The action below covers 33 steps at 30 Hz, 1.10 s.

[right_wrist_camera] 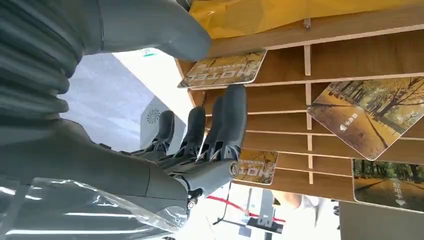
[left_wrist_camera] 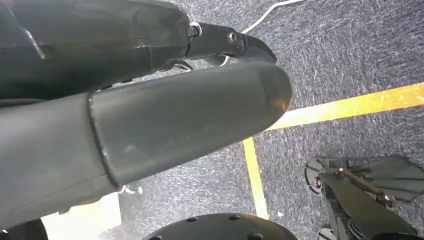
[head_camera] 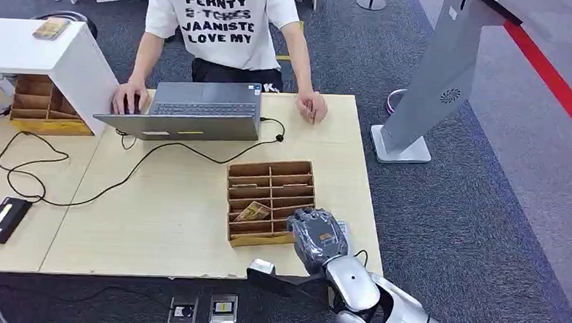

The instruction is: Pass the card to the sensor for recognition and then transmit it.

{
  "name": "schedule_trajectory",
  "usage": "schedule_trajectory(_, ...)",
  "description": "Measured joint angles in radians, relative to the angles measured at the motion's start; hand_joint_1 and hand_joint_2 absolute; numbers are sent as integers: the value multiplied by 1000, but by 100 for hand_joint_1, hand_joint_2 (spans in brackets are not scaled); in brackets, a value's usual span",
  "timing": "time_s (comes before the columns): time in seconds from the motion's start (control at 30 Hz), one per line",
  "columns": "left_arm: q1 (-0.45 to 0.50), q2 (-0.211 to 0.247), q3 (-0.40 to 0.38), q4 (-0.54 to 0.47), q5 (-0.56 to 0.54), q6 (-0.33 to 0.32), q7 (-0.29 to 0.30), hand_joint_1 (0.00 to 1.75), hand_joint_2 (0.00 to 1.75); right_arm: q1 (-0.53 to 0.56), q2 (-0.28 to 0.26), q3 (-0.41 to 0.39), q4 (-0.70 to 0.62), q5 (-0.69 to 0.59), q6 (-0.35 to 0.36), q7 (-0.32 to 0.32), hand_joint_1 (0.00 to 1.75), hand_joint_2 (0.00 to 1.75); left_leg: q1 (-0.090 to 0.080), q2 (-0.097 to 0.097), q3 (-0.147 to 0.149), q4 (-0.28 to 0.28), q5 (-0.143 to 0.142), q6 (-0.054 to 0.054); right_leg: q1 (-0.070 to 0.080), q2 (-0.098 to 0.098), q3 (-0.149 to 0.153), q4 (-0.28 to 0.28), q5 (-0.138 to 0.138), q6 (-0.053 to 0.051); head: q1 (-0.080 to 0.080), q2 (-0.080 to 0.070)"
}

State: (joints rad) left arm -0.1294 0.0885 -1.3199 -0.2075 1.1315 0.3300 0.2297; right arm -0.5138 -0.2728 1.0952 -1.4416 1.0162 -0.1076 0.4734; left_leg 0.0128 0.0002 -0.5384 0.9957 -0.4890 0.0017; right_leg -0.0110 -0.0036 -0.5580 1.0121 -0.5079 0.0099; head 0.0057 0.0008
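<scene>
Wooden bench (head_camera: 164,214) carries a laptop (head_camera: 190,110) w/ a person holding a mouse, then a divided card tray (head_camera: 270,201) w/ a card (head_camera: 253,212) lying inside; right hand (head_camera: 318,236) hovers at tray's right edge, fingers apart, holding nothing; left hand (left_wrist_camera: 150,120) hangs over floor, grip can't tell

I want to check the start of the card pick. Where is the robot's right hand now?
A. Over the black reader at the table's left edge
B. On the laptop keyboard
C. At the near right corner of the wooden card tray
C: the head view shows the right hand at the wooden card tray's near right corner, fingers spread, holding nothing.
</scene>
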Motion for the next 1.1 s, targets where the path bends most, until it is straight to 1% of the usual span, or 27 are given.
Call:
schedule_trajectory(0.07,0,0,0,0,0,-1,0,0,0,0,0,0,0,-2,0,0,89,175,0,0,0,0,0,0,0,0,0,0,0,0,0,0)
schedule_trajectory(0.1,0,0,0,0,0,-1,0,0,0,0,0,0,0,-3,0,0,84,175,0,0,0,0,0,0,0,0,0,0,0,0,0,0)
schedule_trajectory(0.13,0,0,0,0,-1,-2,0,0,0,0,0,0,0,-4,0,1,87,175,0,0,0,0,0,0,0,0,0,0,0,0,0,0)
schedule_trajectory(0.17,0,0,0,0,-2,-3,0,0,0,0,0,0,0,-5,0,2,86,175,0,0,0,0,0,0,0,0,0,0,0,0,0,0)
schedule_trajectory(0.23,0,0,0,0,-4,-5,0,0,0,0,0,0,0,-5,0,3,89,175,0,0,0,0,0,0,0,0,0,0,0,0,0,0)
schedule_trajectory(0.33,0,0,-1,0,-8,-8,-3,0,0,0,0,0,0,-10,0,11,80,175,0,0,0,0,0,0,0,0,0,0,0,0,0,0)
schedule_trajectory(0.53,0,0,-1,0,-18,-10,-13,0,0,0,-2,0,0,-11,0,17,82,175,0,0,0,0,0,0,0,0,0,0,0,0,0,0)
schedule_trajectory(0.6,0,0,-1,0,-19,-10,-14,0,0,0,-3,0,0,-11,-1,19,87,175,0,0,0,0,0,0,0,0,0,0,0,0,0,0)
schedule_trajectory(0.77,0,0,-1,0,-26,-13,-19,0,0,0,-6,0,0,-11,-2,24,87,175,0,0,0,0,0,0,0,0,0,0,0,0,0,0)
schedule_trajectory(0.83,0,1,-1,0,-28,-14,-20,0,0,0,-7,0,0,-12,-2,24,91,175,0,0,0,0,0,0,0,0,0,0,0,0,0,0)
schedule_trajectory(1.1,0,0,-1,0,-27,-14,-21,0,0,1,-11,0,-6,-20,-1,19,89,175,0,0,0,0,0,0,0,0,0,0,0,0,0,0)
